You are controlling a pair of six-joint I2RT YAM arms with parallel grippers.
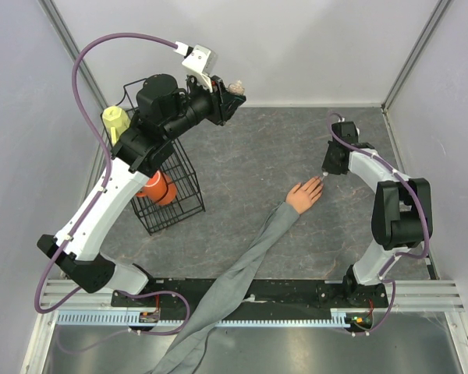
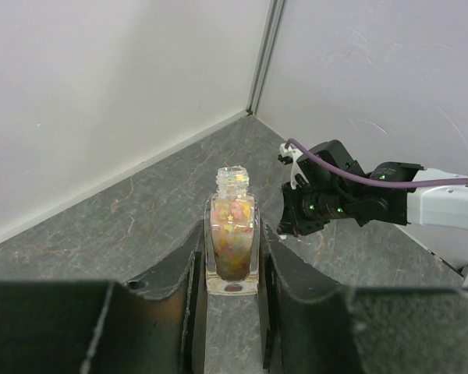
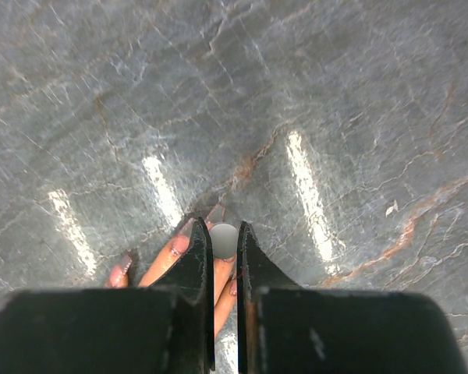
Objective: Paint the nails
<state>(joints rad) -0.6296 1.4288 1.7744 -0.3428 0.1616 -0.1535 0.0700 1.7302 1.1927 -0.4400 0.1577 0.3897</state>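
Grey sleeve (image 1: 249, 265) is trailing over near edge; mannequin hand (image 1: 304, 195) is lying mid-table, nails (image 3: 123, 273) just by right gripper (image 3: 223, 226), jaws narrowly pinching sm. grey round bit (image 3: 224, 241). Farther back, left gripper (image 2: 232, 265) is clamping uncapped polish bottle (image 2: 232, 234).

Black wire basket (image 1: 187, 185) on left side of tabletop (image 1: 249, 156), grey stone-look with rust-brown veins. Orange rounded item (image 1: 157, 188) inside basket, seen through wires, close to its left wall. Yellow item (image 1: 115, 122) at basket's far-left edge, partly covered, shape unclear. White walls (image 1: 296, 47) on three sides, metal corner post (image 1: 409, 51) far right. Slotted metal rail (image 1: 249, 318) along near edge. Right wrist view: bright glare streaks (image 3: 162, 191) across stone surface.
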